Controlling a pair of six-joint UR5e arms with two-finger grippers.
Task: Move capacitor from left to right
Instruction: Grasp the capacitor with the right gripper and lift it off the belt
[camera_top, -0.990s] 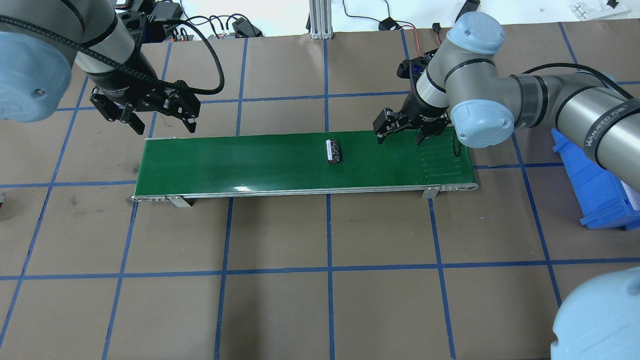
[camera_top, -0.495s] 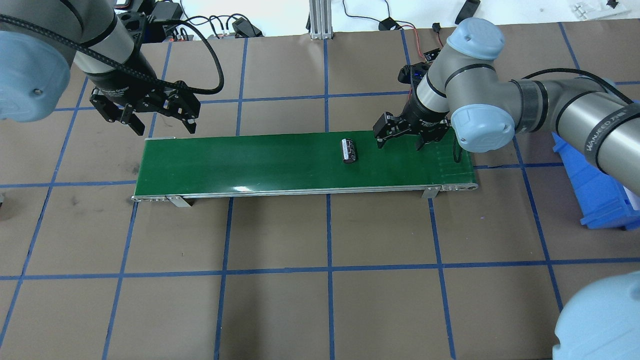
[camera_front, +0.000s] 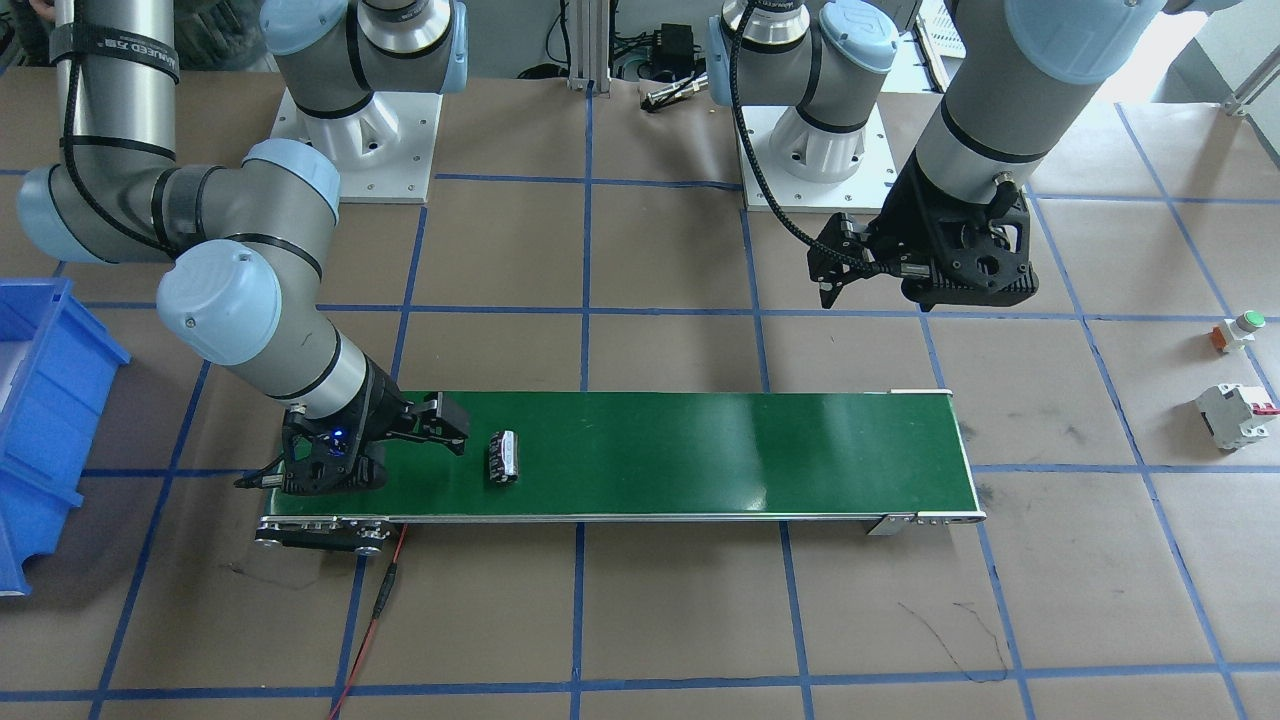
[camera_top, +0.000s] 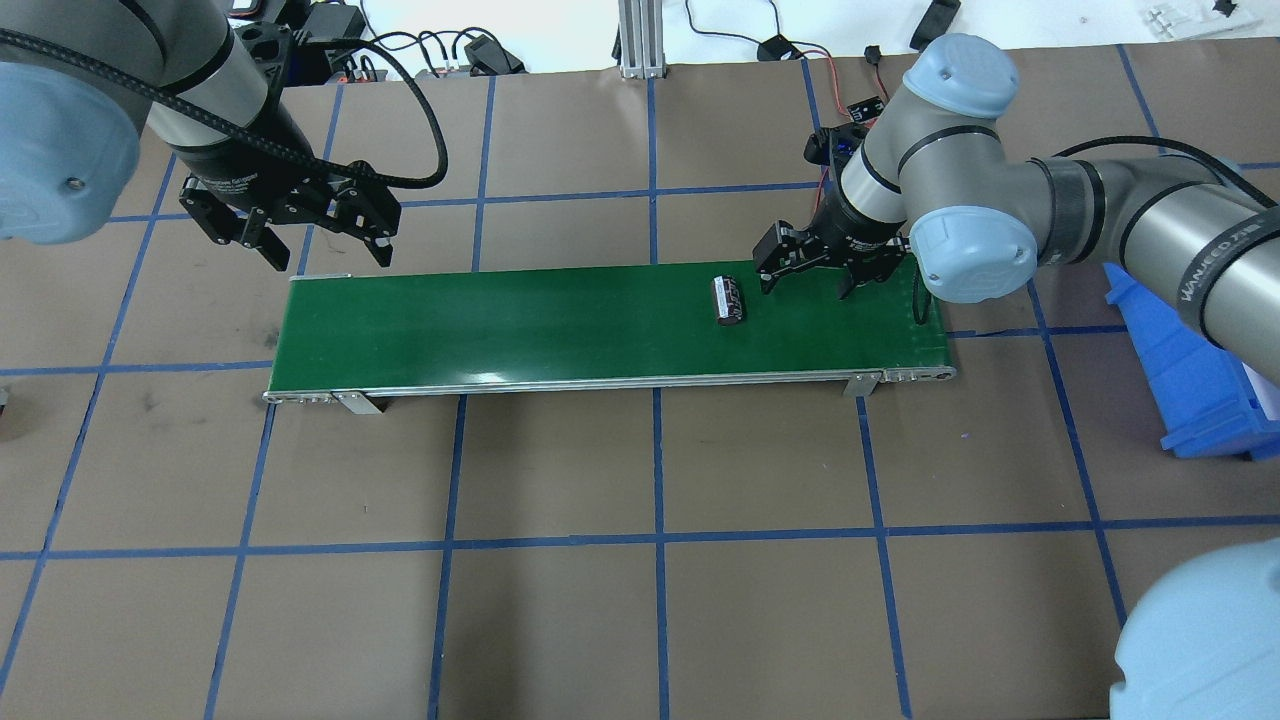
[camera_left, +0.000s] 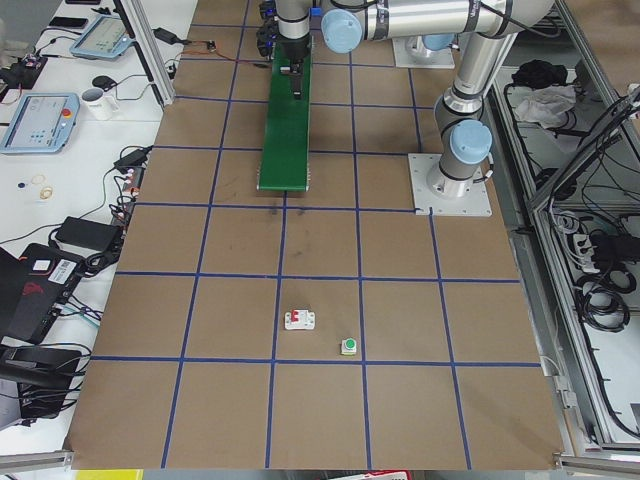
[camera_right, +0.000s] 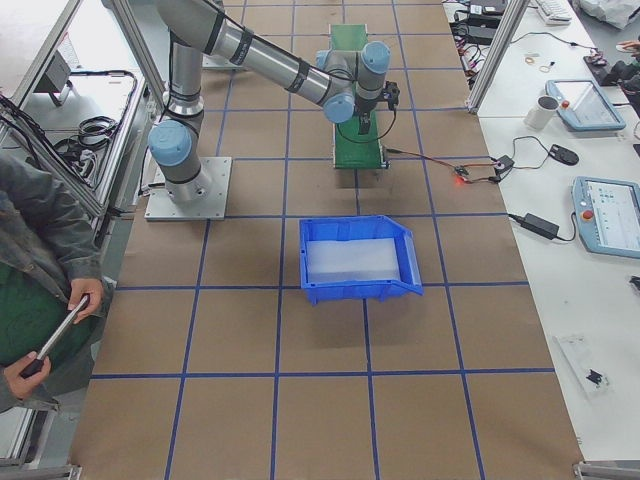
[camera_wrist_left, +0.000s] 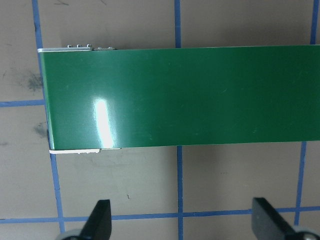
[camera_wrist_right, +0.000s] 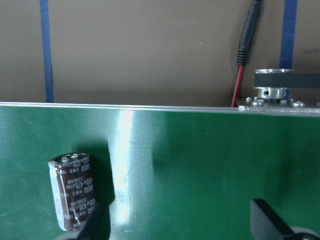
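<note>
The capacitor (camera_top: 729, 300), a stubby dark cylinder with pale print, lies on its side on the green conveyor belt (camera_top: 500, 320), toward the belt's right end. It also shows in the front view (camera_front: 503, 457) and low left in the right wrist view (camera_wrist_right: 74, 192). My right gripper (camera_top: 808, 286) is open and empty, low over the belt's right end, and the capacitor sits just left of its nearer finger (camera_wrist_right: 95, 225). My left gripper (camera_top: 330, 256) is open and empty, held above the table just behind the belt's left end (camera_wrist_left: 75, 100).
A blue bin (camera_top: 1190, 370) stands on the table right of the belt. A white breaker with a red lever (camera_front: 1235, 415) and a green-capped button (camera_front: 1240, 328) lie on the table beyond the belt's left end. A red cable (camera_front: 385, 590) runs from the belt's right end.
The capacitor has travelled right along the belt, from near its middle to beside my right gripper. My right gripper has shifted slightly right. My left arm has not moved.
</note>
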